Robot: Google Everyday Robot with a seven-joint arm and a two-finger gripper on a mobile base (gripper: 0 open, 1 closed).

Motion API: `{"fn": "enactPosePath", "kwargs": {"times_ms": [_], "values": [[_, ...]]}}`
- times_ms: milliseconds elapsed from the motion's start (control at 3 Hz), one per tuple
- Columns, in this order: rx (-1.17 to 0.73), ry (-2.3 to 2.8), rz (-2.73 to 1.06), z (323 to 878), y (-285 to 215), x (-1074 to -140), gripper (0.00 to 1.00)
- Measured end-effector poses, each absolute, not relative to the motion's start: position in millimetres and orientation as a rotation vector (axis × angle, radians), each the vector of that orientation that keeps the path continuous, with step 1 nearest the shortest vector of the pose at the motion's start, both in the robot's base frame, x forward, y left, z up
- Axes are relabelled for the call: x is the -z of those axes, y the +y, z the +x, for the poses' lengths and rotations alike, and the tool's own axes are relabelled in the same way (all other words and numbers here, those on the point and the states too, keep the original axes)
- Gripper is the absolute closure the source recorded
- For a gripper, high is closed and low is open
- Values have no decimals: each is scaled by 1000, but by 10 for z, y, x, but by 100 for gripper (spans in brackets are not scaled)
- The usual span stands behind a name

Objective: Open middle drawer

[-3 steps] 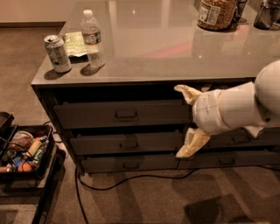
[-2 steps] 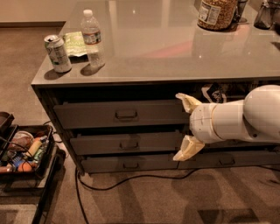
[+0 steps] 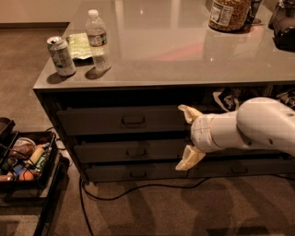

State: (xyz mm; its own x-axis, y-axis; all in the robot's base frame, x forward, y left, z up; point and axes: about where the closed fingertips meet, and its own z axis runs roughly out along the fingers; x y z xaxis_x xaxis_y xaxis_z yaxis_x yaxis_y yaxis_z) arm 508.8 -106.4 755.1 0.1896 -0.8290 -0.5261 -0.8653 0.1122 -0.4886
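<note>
The middle drawer [image 3: 110,152] is a dark grey flat front under the counter, second of three stacked, with a small metal pull handle [image 3: 136,152] at its centre. Its front looks level with the drawers above and below. My gripper [image 3: 185,136] hangs open to the right of that handle, its cream fingers spread vertically. One fingertip [image 3: 188,112] is over the top drawer's front and the other one [image 3: 185,161] sits by the middle drawer's lower edge. Nothing is held, and the white arm reaches in from the right.
The taller top drawer [image 3: 92,122] and the slim bottom drawer [image 3: 115,174] have similar handles. On the counter top [image 3: 184,55] stand a water bottle [image 3: 98,39], a can [image 3: 61,56], a green packet [image 3: 79,45] and a jar [image 3: 229,14]. A cart of clutter [image 3: 25,159] and a floor cable [image 3: 138,190] lie nearby.
The gripper has shifted left and a little lower along the drawer fronts, closer to the handles. Its fingers stay spread. The drawers have not moved.
</note>
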Motion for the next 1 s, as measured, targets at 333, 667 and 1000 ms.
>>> {"fn": "enactPosePath", "kwargs": {"times_ms": [333,667,1000], "values": [[-124,1621,-1714,5240,-1010,-7119,0],[-197,1627,-1715,5329,-958,-6716,0],[-316,1654,-1703,5306,-852,-6033,0]]}}
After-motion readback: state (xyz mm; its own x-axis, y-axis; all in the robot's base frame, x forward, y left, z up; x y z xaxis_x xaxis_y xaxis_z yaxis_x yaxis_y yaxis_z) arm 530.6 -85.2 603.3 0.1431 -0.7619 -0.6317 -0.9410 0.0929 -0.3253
